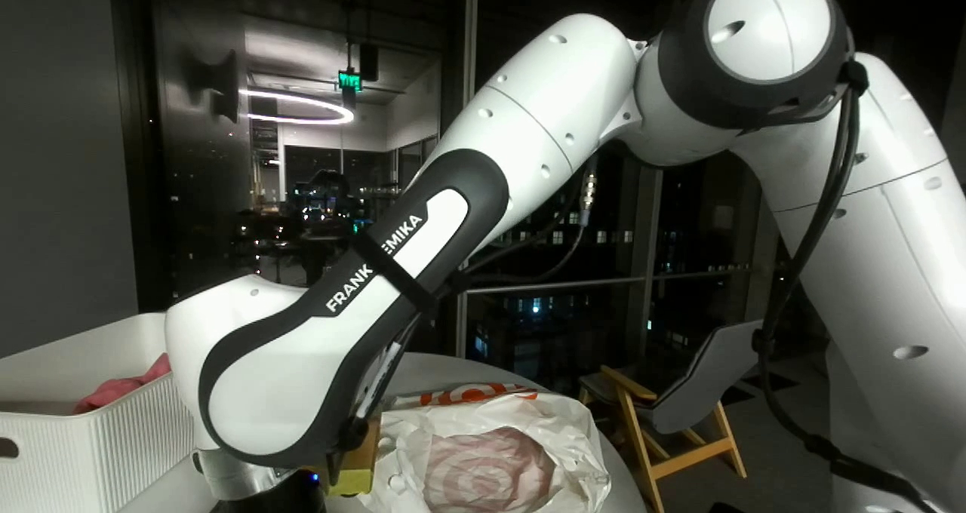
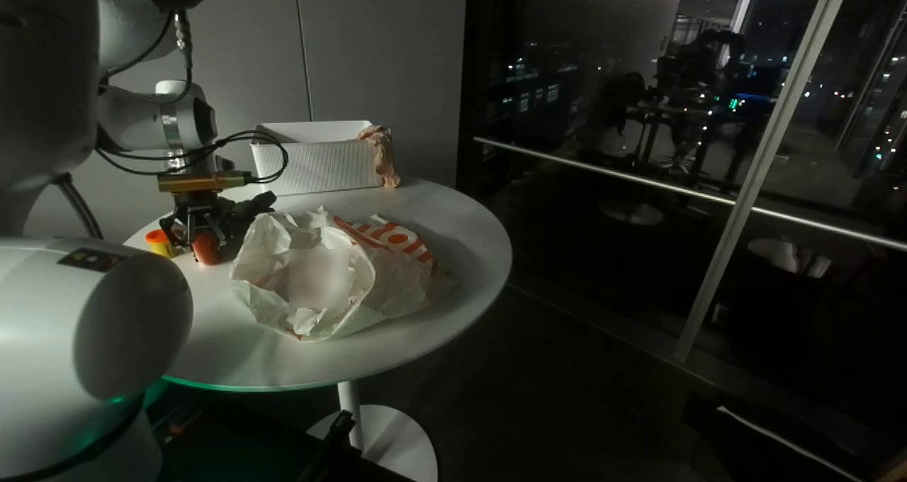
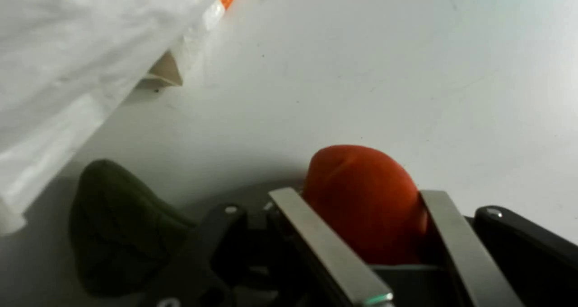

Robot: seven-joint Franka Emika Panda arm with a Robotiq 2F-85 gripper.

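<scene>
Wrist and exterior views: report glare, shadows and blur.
Wrist view: the table brightens toward frame right, shadow lies left of the red object, the bag looks blurred. In an exterior view, a ring light glares; in an exterior view, a square blur hides part of the bag's opening.

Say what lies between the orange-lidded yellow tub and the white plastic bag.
In an exterior view: the gripper, around a rounded red object, and a dark green fabric thing.

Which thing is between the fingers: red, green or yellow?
The red thing: the fingers flank it on both sides. The green thing lies outside them; the yellow tub is off to one side.
</scene>
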